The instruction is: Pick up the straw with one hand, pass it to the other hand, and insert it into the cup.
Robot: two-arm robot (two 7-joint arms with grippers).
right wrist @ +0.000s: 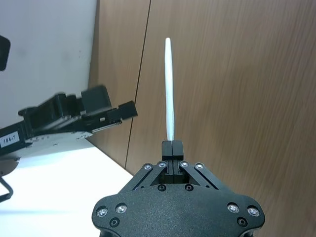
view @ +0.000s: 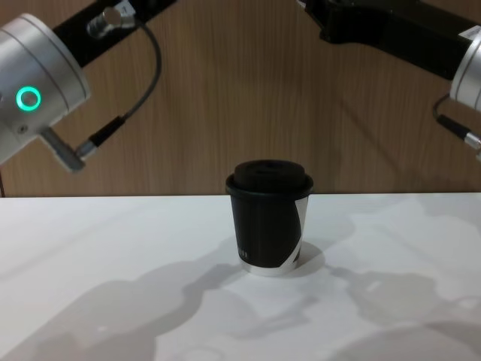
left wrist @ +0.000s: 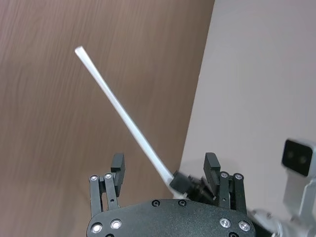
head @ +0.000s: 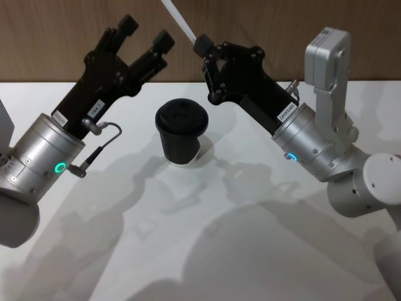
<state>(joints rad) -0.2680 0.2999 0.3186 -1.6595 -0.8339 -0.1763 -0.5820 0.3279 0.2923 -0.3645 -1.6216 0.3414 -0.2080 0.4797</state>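
Right tool [head: 202, 45], black and long-fingered, pinches the lower end of the thin white drinking straw [head: 178, 19]. The straw's long axis slants up and toward the robot's left. We see the left tool [head: 147, 32] spread just beside it, shaft ahead of its gap. Black lidded paper cup [head: 182, 125] stands on the white surface [head: 250, 251] below.

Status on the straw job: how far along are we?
Done: pickup. The right gripper is shut on the straw, held high above the table.
In hand: the handover. The left gripper is open right beside the straw, not gripping it.
Left: the left gripper must take the straw and insert it into the cup, which stands lidded with no straw in it.
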